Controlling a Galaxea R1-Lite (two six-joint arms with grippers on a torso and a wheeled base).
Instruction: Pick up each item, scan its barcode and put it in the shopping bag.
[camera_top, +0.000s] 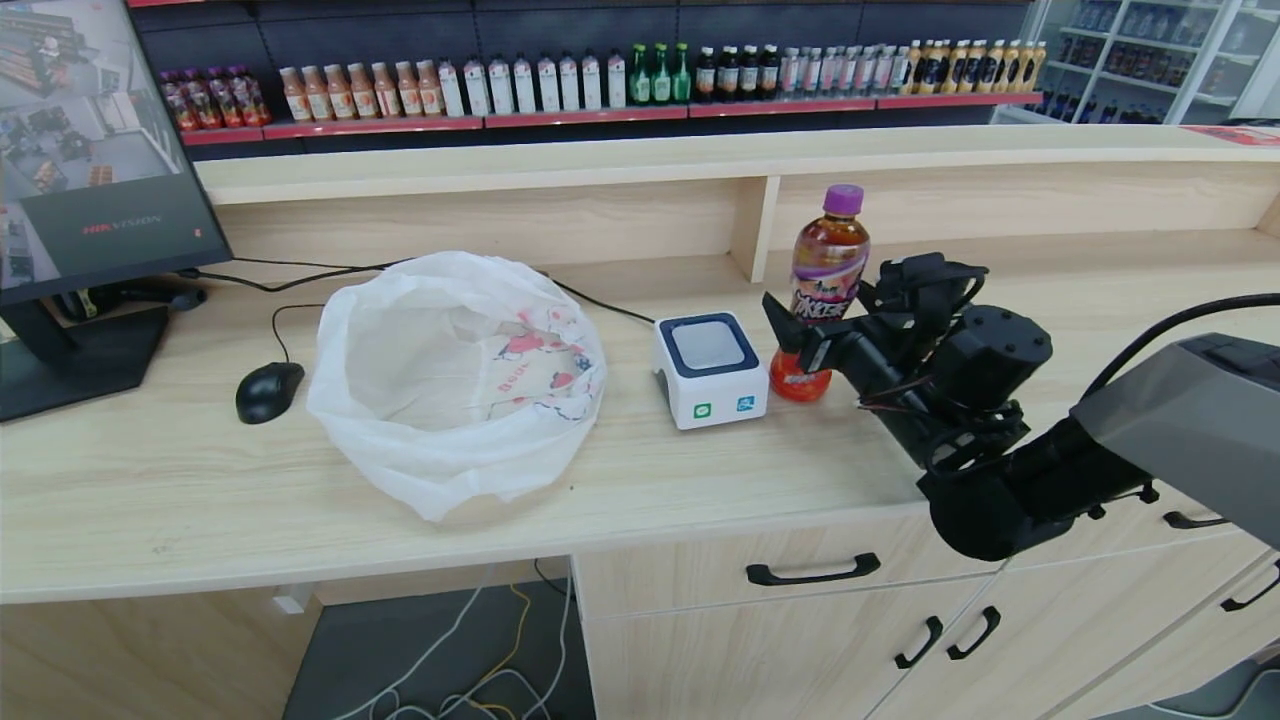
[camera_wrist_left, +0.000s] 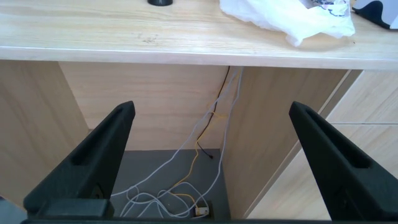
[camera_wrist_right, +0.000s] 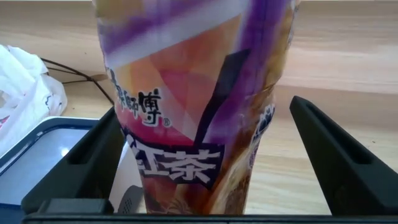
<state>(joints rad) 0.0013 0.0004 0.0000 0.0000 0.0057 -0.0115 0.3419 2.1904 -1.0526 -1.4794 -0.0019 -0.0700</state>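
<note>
Bottle (camera_top: 828, 285), purple cap, orange-red drink, purple label, stands upright on the counter (camera_top: 700, 480). It sits between the fingers (camera_wrist_right: 339, 165) of my right pincer (camera_top: 812, 345), which is spread wide around the lower part of the label. In the wrist view one finger is right at the bottle's side and I can't tell if it touches. The other finger has a visible gap. No pinch; the bottle's weight is on the counter.

White scanner (camera_top: 708, 368), dark-rimmed window facing up, is just beside the right pincer on its left, near the bottle but apart from it. White plastic shopping bag (camera_top: 455, 380), mouth open upward, lies farther left of the pincer, past the scanner and close to it. Black mouse (camera_top: 268, 392) is beyond the bag, well apart from the pincer. The monitor (camera_top: 90, 150) is farther left again. Drawer fronts with black handles (camera_top: 812, 572) are under the counter, below the right pincer.

My left pincer (camera_wrist_left: 208, 162) is spread too, with nothing between its fingers. It hangs higher than the counter edge, facing the open bay underneath. Loose cables (camera_wrist_left: 186, 186) lie on the floor ahead of it.
</note>
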